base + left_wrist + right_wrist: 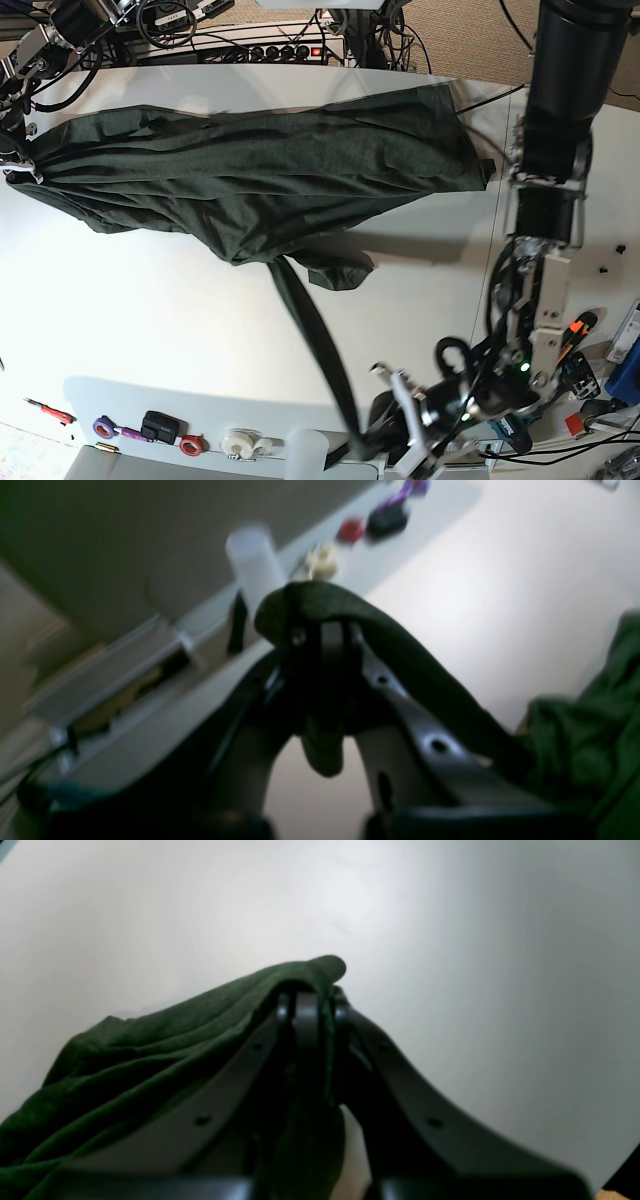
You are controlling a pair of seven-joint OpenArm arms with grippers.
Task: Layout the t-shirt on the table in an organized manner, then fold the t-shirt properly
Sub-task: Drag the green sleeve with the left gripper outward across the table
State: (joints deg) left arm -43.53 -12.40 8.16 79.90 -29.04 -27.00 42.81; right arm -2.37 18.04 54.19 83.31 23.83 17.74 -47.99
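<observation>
The dark green t-shirt [260, 170] lies bunched in a wide band across the far half of the white table [150, 330]. A thin strip of it runs down toward the near edge. My left gripper [375, 440] is at that strip's lower end. In the left wrist view the left gripper [322, 630] is shut on a fold of the t-shirt [585, 740]. My right gripper [20, 165] is at the shirt's far-left end. In the right wrist view the right gripper [312, 995] is shut on the t-shirt [150, 1040], which drapes over the fingers above the table [450, 940].
Small items line the near edge: a red-handled tool [45, 410], purple tape [105, 428], a black object [158, 425], a red roll [190, 443], a white roll [238, 440] and a translucent cup [305, 452]. A power strip and cables [260, 50] run behind the table.
</observation>
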